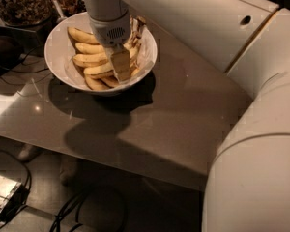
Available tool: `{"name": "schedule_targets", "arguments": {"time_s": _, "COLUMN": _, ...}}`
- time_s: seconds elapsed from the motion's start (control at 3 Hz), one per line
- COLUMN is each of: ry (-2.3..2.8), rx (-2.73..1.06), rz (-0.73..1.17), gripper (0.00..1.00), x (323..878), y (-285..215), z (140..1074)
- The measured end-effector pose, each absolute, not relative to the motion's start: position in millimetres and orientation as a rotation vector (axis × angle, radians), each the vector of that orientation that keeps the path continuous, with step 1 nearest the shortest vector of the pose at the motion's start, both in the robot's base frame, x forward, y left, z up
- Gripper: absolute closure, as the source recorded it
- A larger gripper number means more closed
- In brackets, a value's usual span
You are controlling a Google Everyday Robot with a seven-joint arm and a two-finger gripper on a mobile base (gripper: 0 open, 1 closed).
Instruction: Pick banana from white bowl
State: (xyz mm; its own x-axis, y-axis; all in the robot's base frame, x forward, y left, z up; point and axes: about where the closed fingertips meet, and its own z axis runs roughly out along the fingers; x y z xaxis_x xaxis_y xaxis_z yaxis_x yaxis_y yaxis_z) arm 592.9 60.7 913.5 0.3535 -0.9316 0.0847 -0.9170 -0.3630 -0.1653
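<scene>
In the upper left of the frame the bowl (53,57) sat on the bench (174,115), filled with bananas (89,48) lying side by side. The gripper (122,66) pointed straight down into the bowl's right half, probably because the fruit lay flat below the rim. Its tip was against a banana (95,70). Whether it was spread or pinching could not be told.

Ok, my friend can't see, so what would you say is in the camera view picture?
A gripper on a big white robot arm is down inside a white bowl, right among the yellow bananas piled there. The bowl sits near the far left corner of a glossy brown table, with a dark jar behind it.
</scene>
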Motion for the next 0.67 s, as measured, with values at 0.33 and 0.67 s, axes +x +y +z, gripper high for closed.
{"name": "schedule_targets", "arguments": {"time_s": 0.33, "ry": 1.744, "rx": -2.523, "rz": -0.231, "gripper": 0.42, "x": 593.4, "y": 58.4, "z": 901.9}}
{"name": "schedule_targets", "arguments": {"time_s": 0.67, "ry": 1.764, "rx": -2.502, "rz": -0.229, "gripper": 0.62, "x": 592.3, "y": 53.5, "z": 900.9}}
